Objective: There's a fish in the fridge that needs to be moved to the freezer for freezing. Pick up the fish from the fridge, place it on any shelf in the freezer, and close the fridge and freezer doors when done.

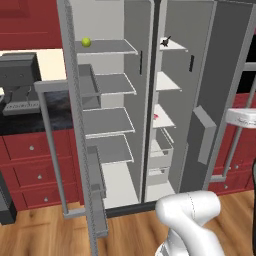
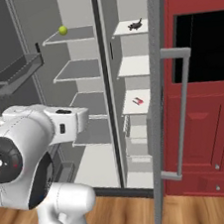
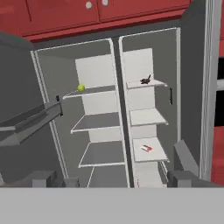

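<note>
The fish (image 1: pixel 165 42) (image 2: pixel 134 26) (image 3: pixel 145 80), small and dark with spiky fins, lies on the top white shelf of the narrow fridge (image 1: pixel 167 82) (image 2: pixel 133 66). The wider freezer (image 1: pixel 112 85) (image 2: pixel 78 68) has grey shelves, and a yellow-green ball (image 1: pixel 86 42) (image 2: pixel 62 30) (image 3: pixel 81 88) rests on its top one. Both tall grey doors stand wide open: the freezer door (image 1: pixel 75 125) at left and the fridge door (image 1: pixel 220 90) (image 2: pixel 159 103) at right. My gripper (image 3: pixel 112 181) is open and holds nothing. It faces both compartments from well back.
A small red-and-white item (image 1: pixel 155 116) (image 2: pixel 138 101) (image 3: pixel 146 148) lies on a lower fridge shelf, with pale drawers (image 1: pixel 161 152) beneath it. Red cabinets (image 2: pixel 210 121) flank the unit, and a dark counter with an appliance (image 1: pixel 20 85) sits at left. The floor is wood (image 1: pixel 130 235).
</note>
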### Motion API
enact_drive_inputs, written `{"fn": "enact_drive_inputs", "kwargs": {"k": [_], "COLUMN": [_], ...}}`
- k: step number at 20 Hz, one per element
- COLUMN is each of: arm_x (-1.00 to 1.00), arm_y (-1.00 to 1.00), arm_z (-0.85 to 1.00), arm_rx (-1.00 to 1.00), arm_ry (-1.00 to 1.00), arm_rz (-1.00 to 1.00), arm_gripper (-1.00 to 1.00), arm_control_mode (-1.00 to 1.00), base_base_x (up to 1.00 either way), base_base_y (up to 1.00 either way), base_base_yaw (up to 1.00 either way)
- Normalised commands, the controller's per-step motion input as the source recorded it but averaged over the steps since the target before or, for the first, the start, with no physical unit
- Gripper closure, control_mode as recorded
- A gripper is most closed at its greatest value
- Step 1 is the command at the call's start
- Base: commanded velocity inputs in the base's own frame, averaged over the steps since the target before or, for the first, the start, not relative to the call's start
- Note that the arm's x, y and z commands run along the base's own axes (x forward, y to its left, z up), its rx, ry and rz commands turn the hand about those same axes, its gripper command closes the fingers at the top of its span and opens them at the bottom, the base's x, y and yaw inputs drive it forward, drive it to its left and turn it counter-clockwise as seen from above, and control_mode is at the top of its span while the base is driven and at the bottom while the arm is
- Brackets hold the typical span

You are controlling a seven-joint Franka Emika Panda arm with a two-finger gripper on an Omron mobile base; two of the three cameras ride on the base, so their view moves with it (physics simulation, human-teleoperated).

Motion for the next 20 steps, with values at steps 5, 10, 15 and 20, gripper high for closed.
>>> {"fn": "enact_drive_inputs", "kwargs": {"k": [5, 10, 15, 20], "arm_x": [-0.02, 0.0, 0.0, 0.0], "arm_y": [-1.0, -0.75, -0.61, -0.63], "arm_z": [-0.16, -0.23, -0.08, -0.02], "arm_rx": [0.3, 0.24, 0.08, 0.24], "arm_ry": [-0.01, 0.0, 0.02, 0.1], "arm_rz": [-0.09, -0.03, -0.07, 0.04], "arm_gripper": [-1.0, -1.0, -1.0, -1.0], "arm_control_mode": [-1.0, -1.0, -1.0, -1.0], "base_base_x": [0.0, 0.0, 0.0, 0.0], "base_base_y": [0.0, 0.0, 0.0, 0.0], "base_base_yaw": [0.0, 0.0, 0.0, 0.0]}}
